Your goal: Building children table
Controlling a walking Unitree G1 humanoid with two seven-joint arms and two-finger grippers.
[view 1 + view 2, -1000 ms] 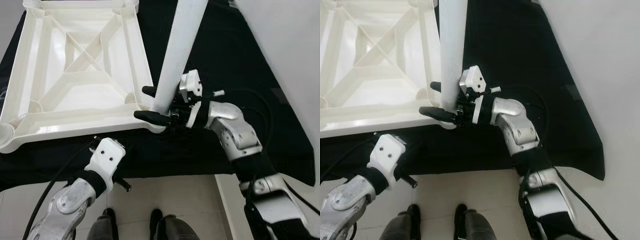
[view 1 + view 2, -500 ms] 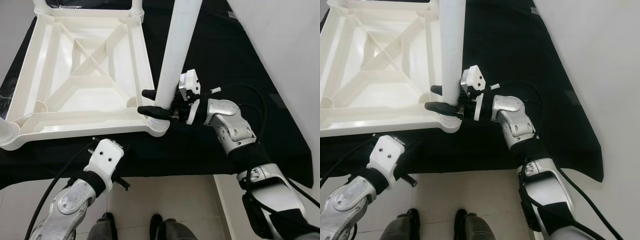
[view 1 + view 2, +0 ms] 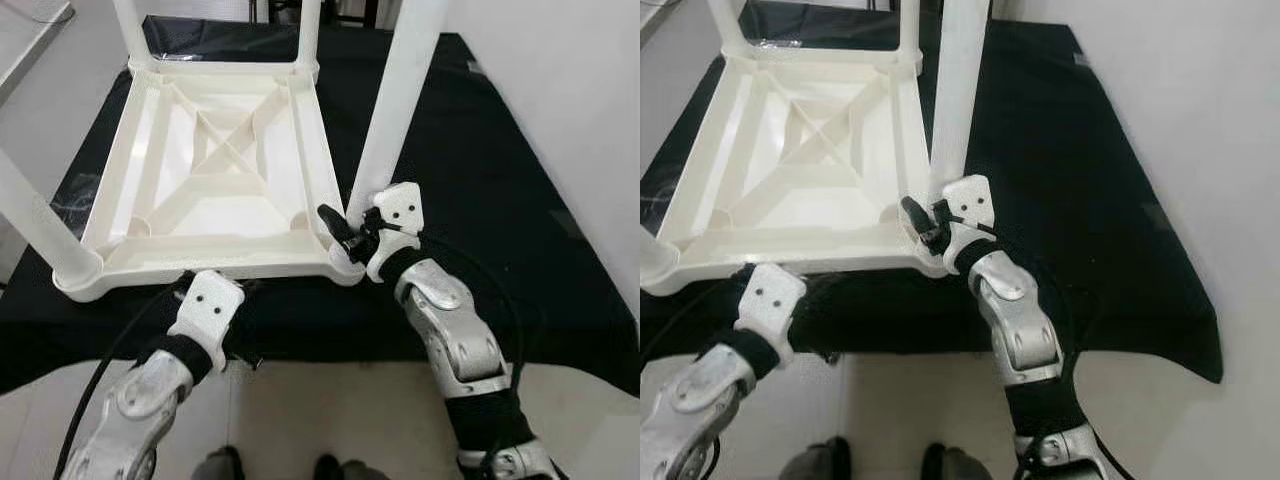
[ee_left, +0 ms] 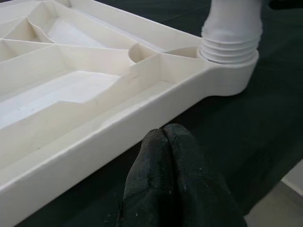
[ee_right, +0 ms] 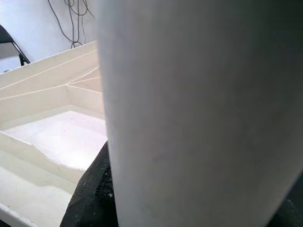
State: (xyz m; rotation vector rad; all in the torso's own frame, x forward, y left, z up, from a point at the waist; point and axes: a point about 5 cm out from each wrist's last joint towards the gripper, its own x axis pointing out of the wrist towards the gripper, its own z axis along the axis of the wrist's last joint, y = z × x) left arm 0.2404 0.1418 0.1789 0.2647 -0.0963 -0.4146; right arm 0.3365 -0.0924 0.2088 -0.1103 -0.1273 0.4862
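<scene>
A white plastic children's table [image 3: 200,262] lies upside down on a black cloth. Legs stand up from its far left [image 3: 125,25], far right [image 3: 308,30] and near left [image 3: 35,225] corners. A fourth white leg [image 3: 395,110] stands in the near right corner socket, and its ribbed base [image 4: 232,38] sits in the socket. My right gripper [image 3: 345,228] is shut on this leg just above the socket; the leg [image 5: 199,113] fills the space between its fingers. My left gripper [image 4: 164,142] is shut, holds nothing, and hovers just before the table's near rim.
The black cloth [image 3: 500,200] covers a low platform that ends just in front of me. Pale tiled floor [image 3: 330,420] lies below that edge. A white wall [image 3: 580,100] runs along the right. A black cable [image 3: 100,380] trails from my left arm.
The camera has pulled back and up, so more of the table and its other legs show. My right gripper has turned at the leg's base. The left gripper stays put.
</scene>
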